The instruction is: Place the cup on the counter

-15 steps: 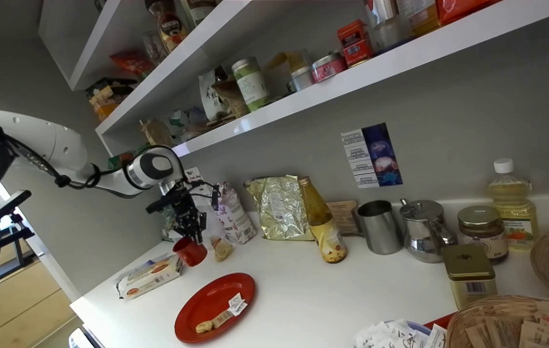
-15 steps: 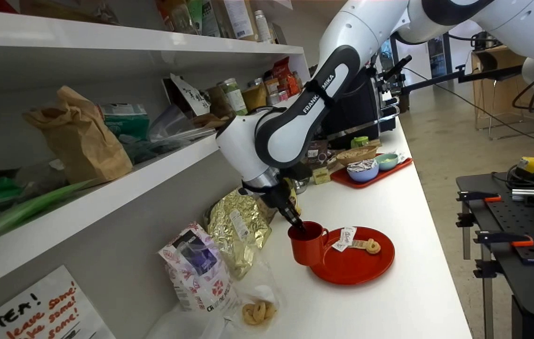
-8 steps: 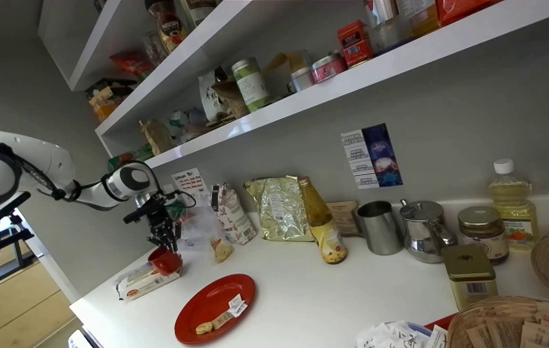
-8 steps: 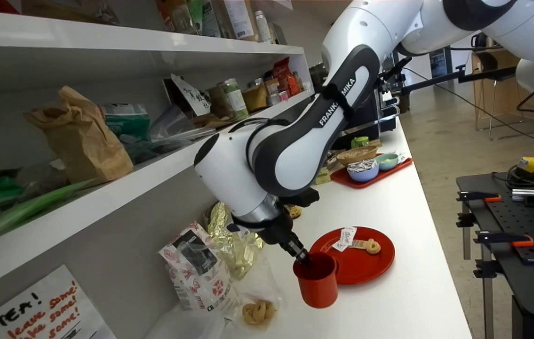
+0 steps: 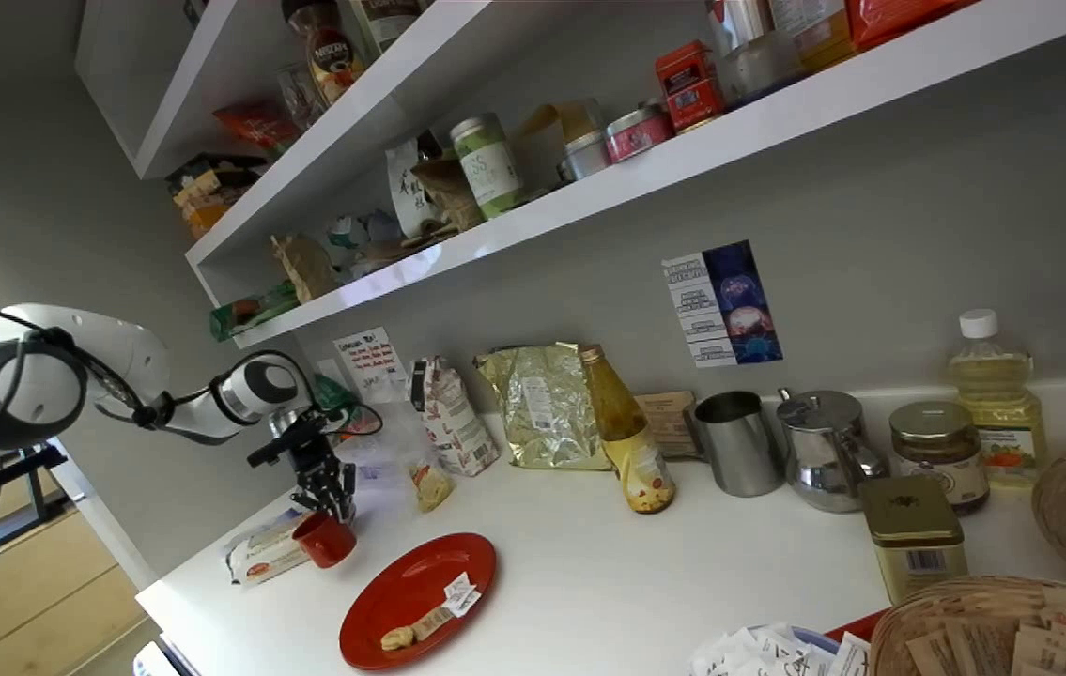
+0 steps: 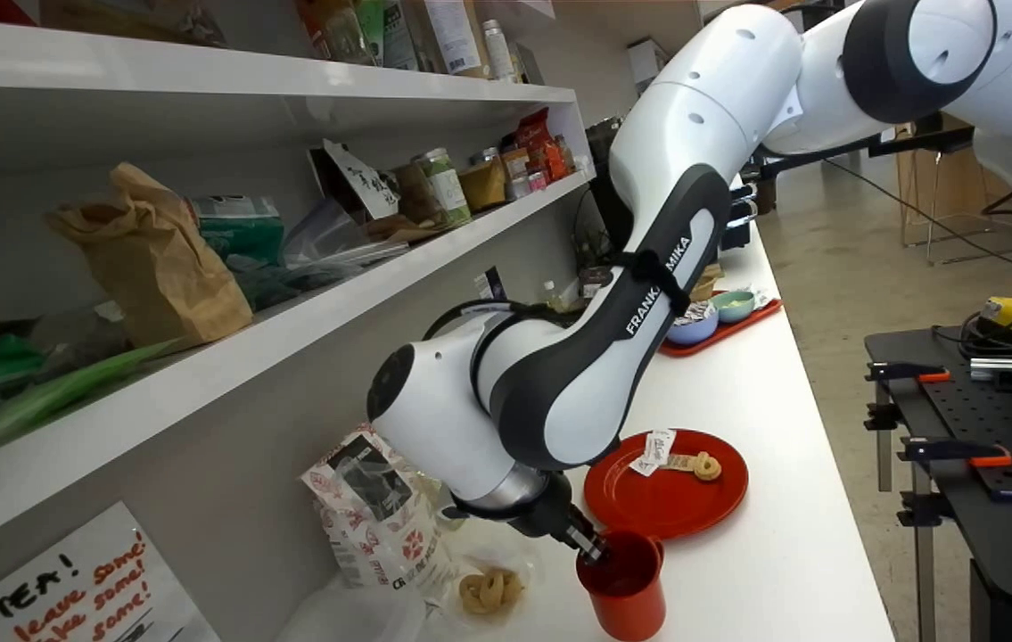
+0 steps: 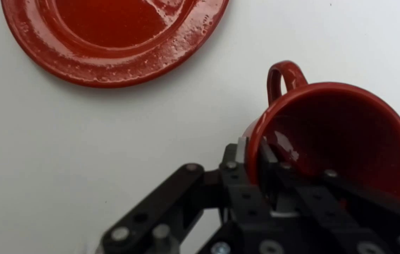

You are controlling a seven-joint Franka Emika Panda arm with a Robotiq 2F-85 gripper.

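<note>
Black metal end effector (image 7: 255,150) pinches round red cup (image 7: 340,141) by rim, wrist-view right: decent hold (probably ceramic: stiff, slick, chippable).

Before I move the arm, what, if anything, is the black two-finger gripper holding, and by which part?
The gripper holds the round, glossy red cup by its rim, one finger inside and one outside, clear of the looped handle.
</note>
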